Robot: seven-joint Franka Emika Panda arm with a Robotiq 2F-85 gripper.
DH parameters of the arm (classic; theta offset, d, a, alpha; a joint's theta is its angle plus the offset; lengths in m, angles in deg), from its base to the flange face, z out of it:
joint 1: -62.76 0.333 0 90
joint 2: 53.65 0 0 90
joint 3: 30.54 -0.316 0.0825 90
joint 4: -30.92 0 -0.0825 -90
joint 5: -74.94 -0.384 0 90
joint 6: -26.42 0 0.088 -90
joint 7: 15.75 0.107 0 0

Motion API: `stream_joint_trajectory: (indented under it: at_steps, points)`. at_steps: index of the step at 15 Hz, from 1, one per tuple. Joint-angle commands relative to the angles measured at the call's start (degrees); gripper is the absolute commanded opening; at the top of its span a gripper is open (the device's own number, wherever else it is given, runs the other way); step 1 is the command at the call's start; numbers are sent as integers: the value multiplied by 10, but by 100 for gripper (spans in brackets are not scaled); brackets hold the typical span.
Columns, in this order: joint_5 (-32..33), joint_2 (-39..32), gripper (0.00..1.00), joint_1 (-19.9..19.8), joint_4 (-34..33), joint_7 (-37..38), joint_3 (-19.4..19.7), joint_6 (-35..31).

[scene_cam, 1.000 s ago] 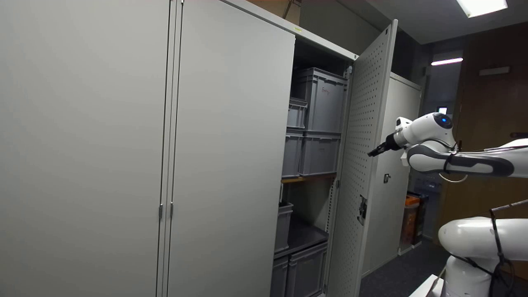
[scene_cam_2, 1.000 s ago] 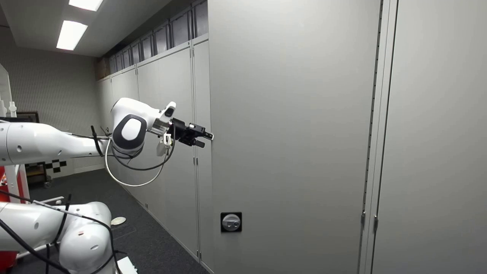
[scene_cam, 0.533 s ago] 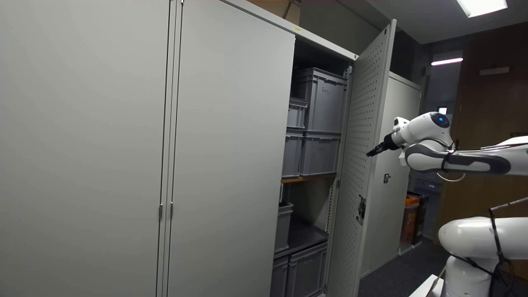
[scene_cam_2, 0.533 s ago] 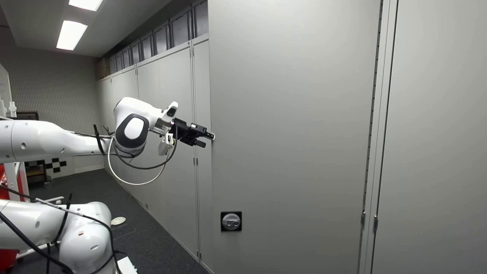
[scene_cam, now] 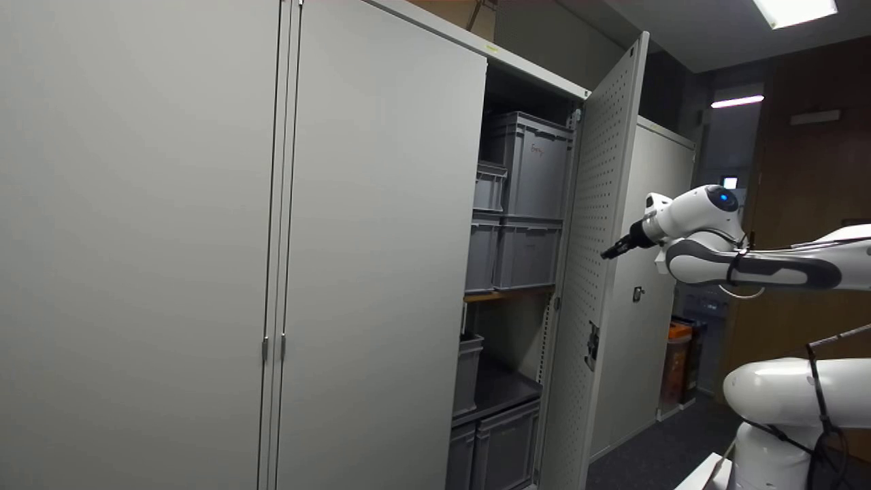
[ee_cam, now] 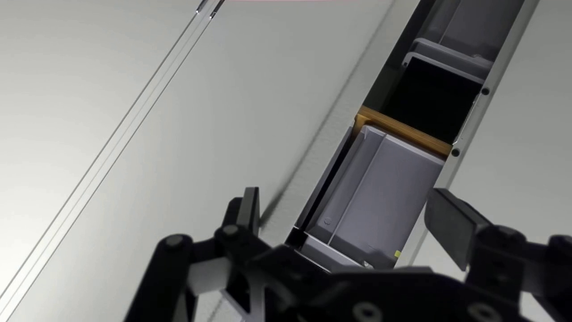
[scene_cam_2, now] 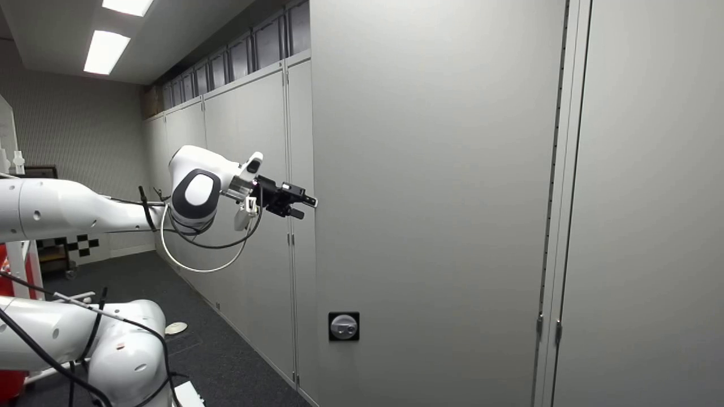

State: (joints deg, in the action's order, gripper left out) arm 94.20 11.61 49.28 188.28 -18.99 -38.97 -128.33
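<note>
Cabinet door (scene_cam_2: 434, 203): swung well out on its hinges, its perforated inner face (scene_cam: 593, 204) showing in an exterior view; the work is at its free edge.
Gripper (scene_cam_2: 305, 207): released, jaws spread wide and clasping nothing, level with the upper part of the door at its free edge.
Fingers (ee_cam: 250, 208): one to each side of the door's free edge in the wrist view (which stands upside down); whether a tip touches the door, I cannot tell.
Lock knob (scene_cam_2: 343, 327): on the door's outer face, near the free edge, lower than the gripper.
Grey crates (scene_cam: 527, 255): in the bay on the door's inner side, stacked on a wooden-edged shelf (scene_cam: 507, 294).
Neighbouring door leaf (scene_cam: 384, 238): closed, across the bay from the door.
Step at the door edge: by the look of it, pushing the door towards closed without a grip.
Next move at the door: probably calls for light, steady contact that follows the hinge arc, so that no fingertip slides off the edge.
</note>
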Motion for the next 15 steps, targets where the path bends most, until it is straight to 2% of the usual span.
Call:
stream_joint_trajectory:
  at_steps: [1, 15]
  points:
    - [-3, -27, 100, 1, -30, 14, -11, 5]
    - [-5, -88, 100, 4, -86, 31, -12, 22]
